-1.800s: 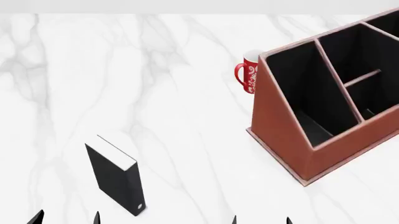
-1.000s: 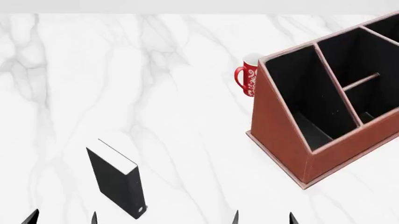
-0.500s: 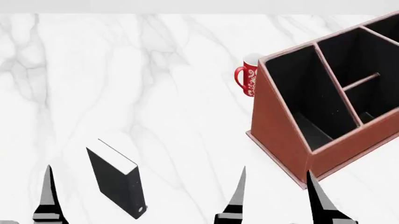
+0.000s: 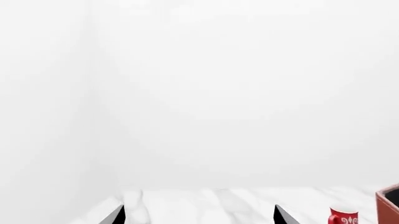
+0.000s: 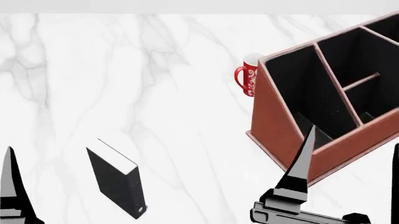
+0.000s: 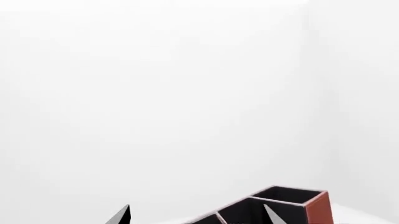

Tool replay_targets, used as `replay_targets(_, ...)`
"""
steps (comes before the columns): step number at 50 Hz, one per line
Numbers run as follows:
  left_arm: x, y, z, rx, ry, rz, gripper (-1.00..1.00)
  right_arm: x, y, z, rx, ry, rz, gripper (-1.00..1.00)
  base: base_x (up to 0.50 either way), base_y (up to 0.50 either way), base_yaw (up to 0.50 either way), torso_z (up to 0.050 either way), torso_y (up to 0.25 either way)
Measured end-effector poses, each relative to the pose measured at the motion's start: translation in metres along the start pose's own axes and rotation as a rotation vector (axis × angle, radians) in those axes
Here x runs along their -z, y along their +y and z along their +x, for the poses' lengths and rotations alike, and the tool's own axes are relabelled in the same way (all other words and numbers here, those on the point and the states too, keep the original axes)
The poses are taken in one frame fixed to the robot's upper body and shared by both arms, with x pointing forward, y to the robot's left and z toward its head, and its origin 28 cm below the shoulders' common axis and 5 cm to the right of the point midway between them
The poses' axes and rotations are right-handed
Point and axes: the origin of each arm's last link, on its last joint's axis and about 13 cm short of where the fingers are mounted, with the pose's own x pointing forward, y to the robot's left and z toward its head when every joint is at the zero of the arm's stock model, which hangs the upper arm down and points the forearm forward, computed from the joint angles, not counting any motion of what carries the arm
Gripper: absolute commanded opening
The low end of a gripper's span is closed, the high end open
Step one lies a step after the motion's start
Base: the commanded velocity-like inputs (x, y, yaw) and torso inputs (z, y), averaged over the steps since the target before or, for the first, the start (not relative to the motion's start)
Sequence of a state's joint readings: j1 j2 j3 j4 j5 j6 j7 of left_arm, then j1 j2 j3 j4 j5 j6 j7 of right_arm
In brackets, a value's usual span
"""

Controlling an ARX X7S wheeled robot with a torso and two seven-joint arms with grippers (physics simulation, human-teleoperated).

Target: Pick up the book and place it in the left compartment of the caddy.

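**A:** Starting nearest the robot, what is listed first?

**B:** Item one, left gripper (image 4: 198,215): two dark fingertips spread wide, nothing between them. From the head camera only one finger (image 5: 12,186) shows, at the bottom left corner, beside the book and apart from it.

**A:** And the right gripper (image 6: 194,215)?

**B:** Item two: jaws likewise parted and empty. In the head view one finger (image 5: 299,163) rises in front of the caddy's near corner; whether it touches, I cannot tell.

**A:** Where does the book lie?

**B:** Item three, book (image 5: 115,179): black hardcover, standing upright on the white marble table (image 5: 156,93), white page edges on top, round pale emblem low on the spine. It is well apart from the caddy, towards the robot's left.

**A:** Further out?

**B:** Item four, caddy (image 5: 281,126): reddish-brown, black inside, set at an angle to the right. Its left compartment (image 5: 299,93) is the long narrow section next to the slanted side wall.

**A:** Last?

**B:** Item five, mug (image 5: 248,74): red and white, just behind the caddy's far left corner.
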State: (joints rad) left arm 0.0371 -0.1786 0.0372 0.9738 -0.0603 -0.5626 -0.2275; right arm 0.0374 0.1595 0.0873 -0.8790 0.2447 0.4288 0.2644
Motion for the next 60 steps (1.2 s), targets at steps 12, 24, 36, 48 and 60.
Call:
replay_targets(12, -0.01, 0.002, -0.003, -0.011, -0.036, 0.005, 1.0, -0.015, -0.011, 0.0, 0.064, -0.05, -0.015, 1.0, 0.0, 0.0, 0.0, 0.0, 0.0)
replay_targets(24, -0.014, 0.002, -0.004, -0.009, -0.043, 0.005, 1.0, -0.02, -0.016, 0.0, 0.099, -0.065, -0.02, 1.0, 0.0, 0.0, 0.0, 0.0, 0.0)
replay_targets(36, -0.015, 0.001, -0.006, -0.005, -0.042, 0.004, 1.0, -0.021, -0.017, -0.001, 0.099, -0.074, -0.021, 1.0, 0.26, 0.0, 0.0, 0.0, 0.0)
replay_targets(48, -0.014, 0.001, -0.006, -0.001, -0.038, 0.002, 1.0, -0.02, -0.016, -0.001, 0.087, -0.075, -0.021, 1.0, 0.5, 0.0, 0.0, 0.0, 0.0)
replay_targets(60, -0.015, 0.0, -0.006, 0.001, -0.039, 0.002, 1.0, -0.02, -0.015, -0.001, 0.078, -0.074, -0.02, 1.0, 0.5, 0.0, 0.0, 0.0, 0.001)
